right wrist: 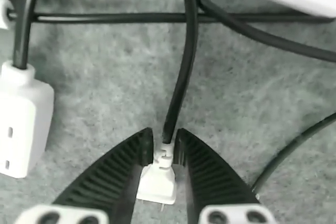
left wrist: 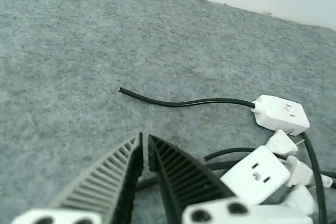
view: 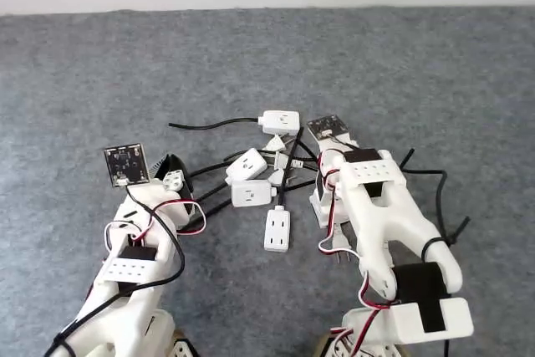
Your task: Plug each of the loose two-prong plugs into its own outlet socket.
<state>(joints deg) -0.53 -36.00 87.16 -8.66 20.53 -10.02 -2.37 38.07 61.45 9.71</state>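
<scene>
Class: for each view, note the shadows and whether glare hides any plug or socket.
High view: even light, faint shadows, slots visible on the near socket. Left wrist view: no glare on the tilted socket. Right wrist view: soft shadow beside the cord; plug evenly lit.

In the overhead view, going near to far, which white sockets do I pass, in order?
The socket between the arms, the level socket, the tilted socket, the farthest socket.

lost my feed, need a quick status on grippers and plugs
Right gripper shut on plug. Left gripper shut, empty. Socket close beside the plug, cords crossing beyond it.
</scene>
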